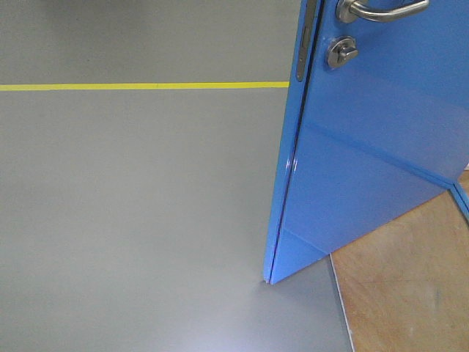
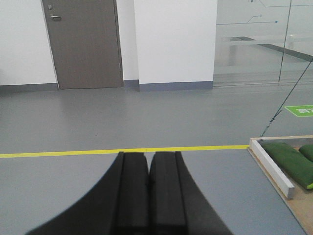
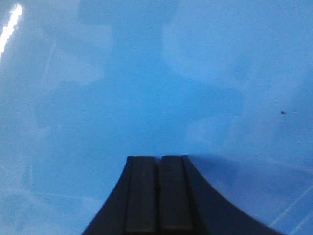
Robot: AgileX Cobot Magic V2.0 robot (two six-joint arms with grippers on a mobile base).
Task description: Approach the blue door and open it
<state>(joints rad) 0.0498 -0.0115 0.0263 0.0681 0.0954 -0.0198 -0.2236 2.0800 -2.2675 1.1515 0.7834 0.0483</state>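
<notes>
The tall glossy bright-blue door [image 1: 366, 147] stands upright at the right over smooth grey floor [image 1: 132, 205], swung ajar, narrow edge facing left. The right tool [image 3: 157, 159], facing its sheen, and the left tool [image 2: 148, 161] both have pads pressed together. Its silver lever handle [image 1: 381, 10] sits above a round thumb-turn [image 1: 341, 52]

This looks like an indoor test hall or lab, probably not a home. There is a seamless grey floor [image 2: 146, 117] with a taped yellow line [image 2: 58, 153]. Plain white walls [image 2: 176, 39] hold a grey door [image 2: 83, 44] at upper left, with a glass partition [image 2: 249, 39] at upper right. A blue door [image 1: 366, 147] stands on a plywood platform [image 1: 410, 279], where green bags [image 2: 288, 161] lie.
</notes>
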